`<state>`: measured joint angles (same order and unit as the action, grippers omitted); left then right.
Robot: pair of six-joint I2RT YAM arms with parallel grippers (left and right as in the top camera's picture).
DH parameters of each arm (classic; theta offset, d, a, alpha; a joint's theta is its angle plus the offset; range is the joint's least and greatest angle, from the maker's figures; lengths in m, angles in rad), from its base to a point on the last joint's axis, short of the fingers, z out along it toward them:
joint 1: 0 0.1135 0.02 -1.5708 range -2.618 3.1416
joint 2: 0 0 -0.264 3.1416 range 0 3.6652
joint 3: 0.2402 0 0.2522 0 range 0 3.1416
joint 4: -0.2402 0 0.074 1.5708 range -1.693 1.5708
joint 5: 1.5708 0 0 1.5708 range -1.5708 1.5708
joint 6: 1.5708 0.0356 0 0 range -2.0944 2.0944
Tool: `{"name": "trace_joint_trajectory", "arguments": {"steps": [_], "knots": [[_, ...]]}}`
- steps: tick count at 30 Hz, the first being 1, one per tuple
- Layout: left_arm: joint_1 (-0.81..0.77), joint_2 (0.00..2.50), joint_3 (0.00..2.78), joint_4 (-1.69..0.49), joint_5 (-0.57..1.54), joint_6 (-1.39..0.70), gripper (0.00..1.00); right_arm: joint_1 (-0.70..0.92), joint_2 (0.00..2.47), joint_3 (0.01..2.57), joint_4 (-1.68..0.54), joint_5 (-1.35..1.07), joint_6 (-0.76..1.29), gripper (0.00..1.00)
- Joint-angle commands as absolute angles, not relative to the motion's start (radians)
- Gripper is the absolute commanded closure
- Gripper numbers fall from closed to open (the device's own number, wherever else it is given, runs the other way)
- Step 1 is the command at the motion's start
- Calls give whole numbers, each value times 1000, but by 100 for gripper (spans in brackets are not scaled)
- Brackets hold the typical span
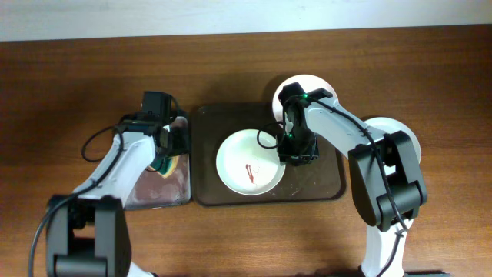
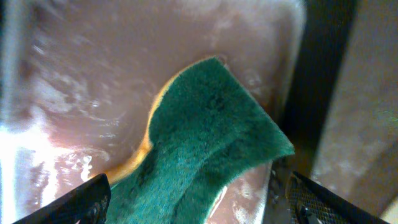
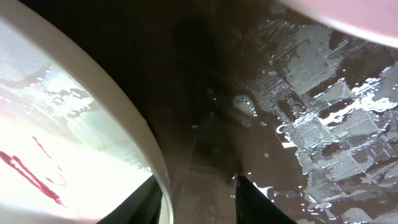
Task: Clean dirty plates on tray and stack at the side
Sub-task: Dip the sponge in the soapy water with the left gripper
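A white plate (image 1: 247, 163) with a red sauce streak (image 1: 250, 168) lies on the dark brown tray (image 1: 319, 183). My right gripper (image 1: 297, 151) is at its right rim. In the right wrist view the gripper (image 3: 199, 205) straddles the plate's rim (image 3: 155, 168): one finger sits over the plate (image 3: 74, 124), the other over the wet tray (image 3: 280, 124), with a wide gap between them. My left gripper (image 1: 165, 158) hangs open over a green and yellow sponge (image 2: 211, 143), which lies loose between its spread fingers (image 2: 81, 202).
The sponge rests on a wet grey metal tray (image 1: 157, 192) left of the brown tray. A pale plate (image 1: 307, 83) sits behind the brown tray. Another one (image 1: 403, 129) lies at the right, partly under my right arm. Bare wooden table surrounds everything.
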<state>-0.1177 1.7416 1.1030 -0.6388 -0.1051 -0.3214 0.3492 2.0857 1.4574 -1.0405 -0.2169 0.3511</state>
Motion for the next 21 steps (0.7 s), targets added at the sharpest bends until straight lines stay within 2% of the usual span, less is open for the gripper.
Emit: {"name": "trace_joint_trajectory", "arguments": {"steps": [1,3,5,6,9,10,17,18,19,21], "knots": [[-122,1800,1099,-622,-78,-294,12,346,2061,1464,-1042,-201,344,61],[-122,1818,1099,-619,-80,-294,15,346,2061,1464,-1043,-201,344,61],[-122,1834,1099,-614,-86,-294,29,346,2061,1464,-1045,-201,344,60],[-122,1839,1099,-614,-97,-294,42,346,2061,1464,-1045,-201,344,61],[-121,1839,1099,-614,-113,-295,95,346,2061,1464,-1045,-201,344,61],[-121,1839,1099,-615,-113,-300,100,346,2061,1464,-1045,-201,344,61],[-121,1783,1106,-645,-113,-344,100,346,2061,1464,-1048,-201,344,61],[-122,1761,1108,-650,-113,-344,97,346,2061,1464,-1048,-201,344,61],[-122,1741,1108,-652,-113,-344,76,346,2061,1464,-1048,-201,344,61],[-122,1718,1108,-651,-112,-344,23,346,2061,1464,-1048,-200,344,61]]}}
